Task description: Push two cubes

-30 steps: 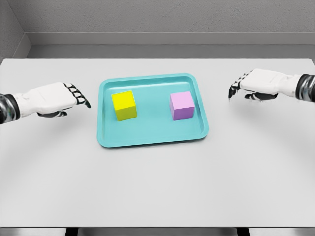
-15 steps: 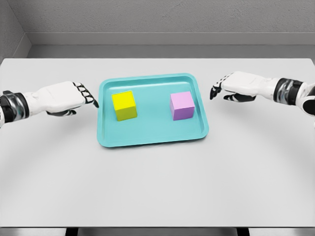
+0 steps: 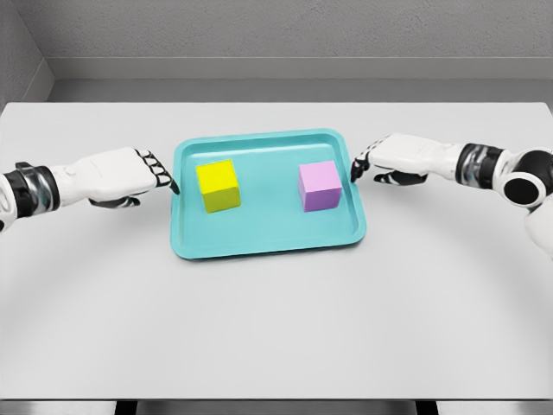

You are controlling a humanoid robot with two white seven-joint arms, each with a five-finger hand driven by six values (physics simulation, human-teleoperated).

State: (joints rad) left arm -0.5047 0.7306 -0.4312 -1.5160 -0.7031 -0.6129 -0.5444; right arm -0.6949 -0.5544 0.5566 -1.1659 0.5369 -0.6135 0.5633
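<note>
**Both hands parked at the tray edges, and plenty that could've gone sideways**

Starting on the left: the left hand (image 3: 130, 175) hung just off the left rim of the teal tray (image 3: 268, 244), fingers loosely extended and holding nothing, dark fingertips (image 3: 164, 177) right at the rim. Biggest worry there was the rim itself. If the hand came in low, it would've shoved the whole tray across the table (image 3: 276, 328) instead of reaching the cube.

The yellow cube (image 3: 219, 185) sat inside the tray on its left half, slightly turned. An off-centre push probably would've spun it rather than slid it.

The pink cube (image 3: 320, 186) sat on the right half, well apart from the yellow one, nearer the right rim. Pushed inward too hard, the two could've knocked into each other.

On the right, the right hand (image 3: 390, 159) was over the tray's right rim near the far corner, fingers drooping and empty. Same risk: clipping the rim, or catching only the cube's far corner and twisting it.
</note>
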